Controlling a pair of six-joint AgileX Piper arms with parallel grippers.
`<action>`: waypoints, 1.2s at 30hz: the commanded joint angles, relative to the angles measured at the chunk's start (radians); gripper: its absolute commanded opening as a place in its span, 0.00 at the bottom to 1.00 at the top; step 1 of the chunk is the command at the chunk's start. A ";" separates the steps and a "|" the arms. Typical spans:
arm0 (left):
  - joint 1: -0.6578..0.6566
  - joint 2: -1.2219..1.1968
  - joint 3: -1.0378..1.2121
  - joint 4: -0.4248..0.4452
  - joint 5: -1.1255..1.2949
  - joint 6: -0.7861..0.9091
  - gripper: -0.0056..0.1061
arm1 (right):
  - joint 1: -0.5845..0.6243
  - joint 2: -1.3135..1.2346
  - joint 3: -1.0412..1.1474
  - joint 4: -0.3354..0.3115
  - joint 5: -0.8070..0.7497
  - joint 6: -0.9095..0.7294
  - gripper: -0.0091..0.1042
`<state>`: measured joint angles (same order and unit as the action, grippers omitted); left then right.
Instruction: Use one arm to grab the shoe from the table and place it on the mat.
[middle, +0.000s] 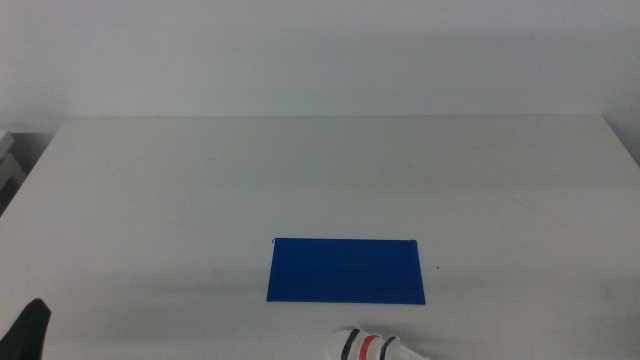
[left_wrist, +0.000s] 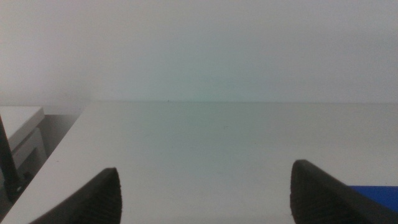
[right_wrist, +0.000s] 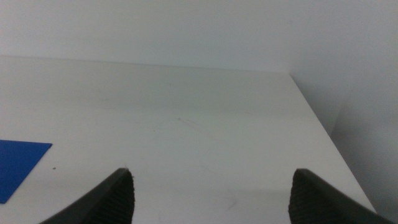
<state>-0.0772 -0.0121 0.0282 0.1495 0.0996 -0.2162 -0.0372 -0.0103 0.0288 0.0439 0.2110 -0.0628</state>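
The dark blue mat (middle: 346, 270) lies flat on the white table (middle: 320, 180), near its front middle. The white shoe (middle: 372, 347) with black and red straps sits just in front of the mat, cut off by the middle view's bottom edge. My left gripper (left_wrist: 202, 193) is open and empty, waiting at the table's front left; only a dark tip (middle: 28, 330) of it shows in the middle view. A corner of the mat (left_wrist: 376, 198) shows beside one jaw. My right gripper (right_wrist: 211, 196) is open and empty, out of the middle view; the mat's corner (right_wrist: 18, 165) shows there.
A white wall stands behind the table's far edge (middle: 330, 118). A pale box-like object (middle: 8, 165) sits off the table's left side, also in the left wrist view (left_wrist: 18, 127). The table's right edge (right_wrist: 323, 134) shows in the right wrist view.
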 joint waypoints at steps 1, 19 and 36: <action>-0.001 -0.014 0.009 0.001 -0.075 -0.006 0.88 | -0.007 -0.023 -0.053 -0.003 -0.061 -0.008 0.65; -0.001 -0.014 0.009 0.001 -0.075 -0.006 0.88 | -0.006 0.388 -0.553 0.018 0.323 -0.009 0.65; -0.001 -0.014 0.009 0.001 -0.075 -0.006 0.88 | 0.446 1.061 -1.112 0.030 0.734 -0.200 0.65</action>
<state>-0.0772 -0.0121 0.0282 0.1495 0.0996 -0.2162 0.3748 1.0071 -1.0190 0.0719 0.9562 -0.2338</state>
